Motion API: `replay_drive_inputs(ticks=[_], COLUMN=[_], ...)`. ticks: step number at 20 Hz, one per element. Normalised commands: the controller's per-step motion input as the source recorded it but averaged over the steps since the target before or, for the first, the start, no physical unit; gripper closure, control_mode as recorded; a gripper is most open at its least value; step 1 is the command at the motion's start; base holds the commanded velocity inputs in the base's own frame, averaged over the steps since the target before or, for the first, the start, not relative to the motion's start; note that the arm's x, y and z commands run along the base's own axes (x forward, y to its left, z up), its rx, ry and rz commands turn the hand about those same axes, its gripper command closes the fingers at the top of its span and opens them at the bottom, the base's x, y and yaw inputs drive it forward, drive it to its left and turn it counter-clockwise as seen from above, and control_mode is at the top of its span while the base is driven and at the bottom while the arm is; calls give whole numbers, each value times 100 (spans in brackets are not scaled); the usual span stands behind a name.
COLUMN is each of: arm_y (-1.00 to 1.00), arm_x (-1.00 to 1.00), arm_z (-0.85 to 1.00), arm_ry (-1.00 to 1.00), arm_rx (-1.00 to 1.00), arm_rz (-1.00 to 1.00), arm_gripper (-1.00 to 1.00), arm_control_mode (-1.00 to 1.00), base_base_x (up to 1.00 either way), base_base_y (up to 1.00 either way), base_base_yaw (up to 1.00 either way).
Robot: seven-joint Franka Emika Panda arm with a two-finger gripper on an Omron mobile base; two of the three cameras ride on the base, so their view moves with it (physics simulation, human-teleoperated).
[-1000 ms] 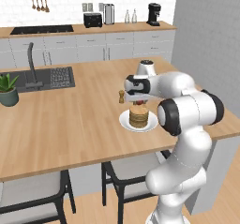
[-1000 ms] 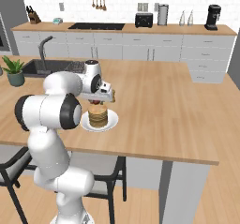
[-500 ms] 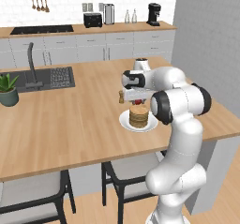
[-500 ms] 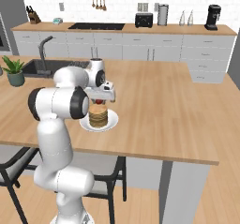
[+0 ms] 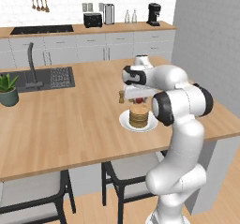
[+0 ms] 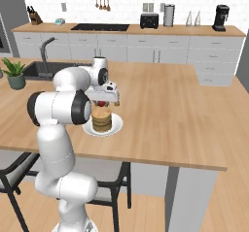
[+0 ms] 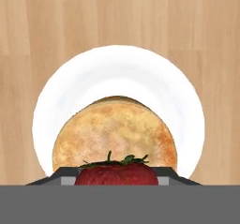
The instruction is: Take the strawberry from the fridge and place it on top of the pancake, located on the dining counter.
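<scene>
Gently now: your gripper (image 7: 117, 183), nearly closed across the strawberry (image 7: 117, 174), holds a light, soft, bruisable fruit above the pancake (image 7: 115, 131), so keep the pinch mild.

Dining counter (image 5: 84, 124): white plate (image 5: 125, 120), shaker (image 5: 121, 96), potted plant (image 5: 8, 89)

No readable text anywhere

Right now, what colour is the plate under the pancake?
White. The plate under the golden-brown pancake shows best in the hand view.
</scene>
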Motion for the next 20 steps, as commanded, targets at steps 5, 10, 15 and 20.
replay_drive_inputs(ticks=[5,10,15,20], arm_y=[0,0,0,0], arm_x=[-54,26,57,17], arm_z=[-5,-2,0,-11], arm_ry=[0,1,6,7], arm_rx=[0,0,0,0], arm_rz=[0,0,0,0], arm_gripper=[100,100,100,100], arm_control_mode=[-100,-100,-100,-100], base_base_x=[0,0,0,0], base_base_y=[0,0,0,0], base_base_yaw=[0,0,0,0])
